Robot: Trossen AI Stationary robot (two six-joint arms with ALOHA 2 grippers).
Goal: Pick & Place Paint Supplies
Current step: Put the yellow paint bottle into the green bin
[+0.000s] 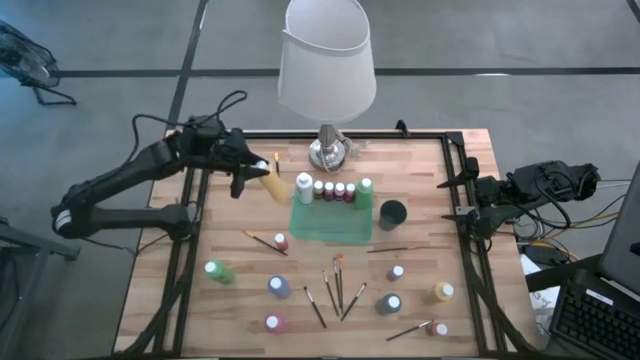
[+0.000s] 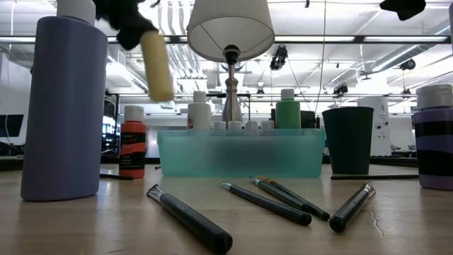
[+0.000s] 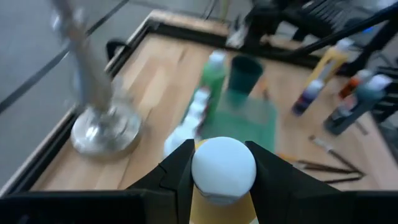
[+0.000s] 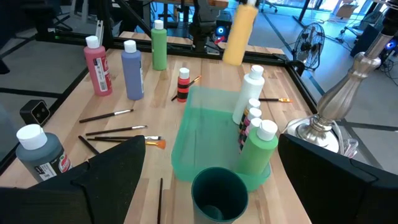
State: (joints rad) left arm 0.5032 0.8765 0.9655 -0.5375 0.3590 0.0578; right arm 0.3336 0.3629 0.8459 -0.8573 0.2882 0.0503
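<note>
L hand (image 1: 252, 172) grips yellow bottle (image 1: 272, 184).

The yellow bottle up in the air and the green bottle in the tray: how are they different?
The yellow bottle hangs tilted above the table, clamped in the left gripper; the green bottle stands upright inside the teal tray, with no gripper on it. The yellow one is alone in the air; the green one ends a row of bottles along the tray's wall. Both have white caps.

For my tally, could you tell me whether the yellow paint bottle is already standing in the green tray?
No, the left gripper holds the yellow paint bottle beside the green tray.
</note>
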